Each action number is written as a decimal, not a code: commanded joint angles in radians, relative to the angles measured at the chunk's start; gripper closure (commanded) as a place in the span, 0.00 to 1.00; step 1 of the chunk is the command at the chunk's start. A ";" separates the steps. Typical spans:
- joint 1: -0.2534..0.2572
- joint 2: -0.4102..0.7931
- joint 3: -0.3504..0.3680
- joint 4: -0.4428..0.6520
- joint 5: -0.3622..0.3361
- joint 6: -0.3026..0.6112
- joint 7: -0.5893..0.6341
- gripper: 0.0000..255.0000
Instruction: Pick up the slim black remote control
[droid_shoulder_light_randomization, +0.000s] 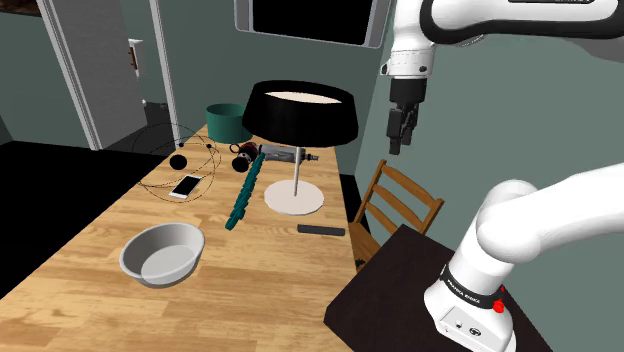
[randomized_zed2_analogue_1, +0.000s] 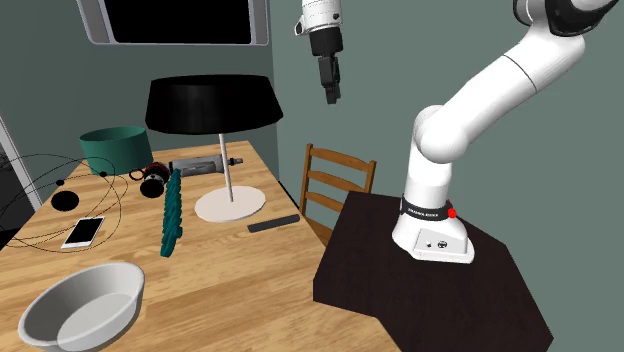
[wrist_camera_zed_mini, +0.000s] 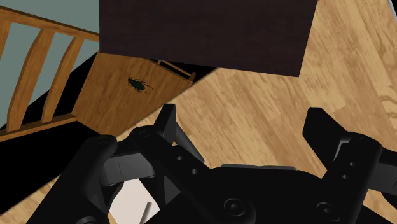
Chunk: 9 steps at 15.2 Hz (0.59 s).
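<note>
The slim black remote (droid_shoulder_light_randomization: 320, 230) (randomized_zed2_analogue_1: 273, 224) lies flat on the wooden table (droid_shoulder_light_randomization: 250, 280), close to the lamp's white base and near the table edge beside the chair. My gripper (droid_shoulder_light_randomization: 399, 140) (randomized_zed2_analogue_1: 331, 92) hangs high in the air, level with the lamp shade and off to its side, roughly above the chair and well above the remote. In the wrist view my gripper (wrist_camera_zed_mini: 245, 130) has its black fingers (wrist_camera_zed_mini: 168, 127) standing apart with nothing between them, over the wood grain of the table.
A lamp with a black shade (droid_shoulder_light_randomization: 300, 110) stands between gripper and table middle. A grey bowl (droid_shoulder_light_randomization: 162, 252), teal comb-like strip (droid_shoulder_light_randomization: 243, 195), white phone (droid_shoulder_light_randomization: 186, 186), teal bin (droid_shoulder_light_randomization: 228, 120) and looped cable are on the table. A wooden chair (droid_shoulder_light_randomization: 400, 205) adjoins the dark stand (randomized_zed2_analogue_1: 430, 280).
</note>
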 joint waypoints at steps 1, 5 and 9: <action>0.000 0.000 0.000 0.000 0.000 0.000 0.000 0.00; 0.006 0.028 -0.016 -0.109 -0.028 0.159 -0.068 0.00; 0.010 0.087 -0.032 -0.196 -0.055 0.329 -0.131 0.00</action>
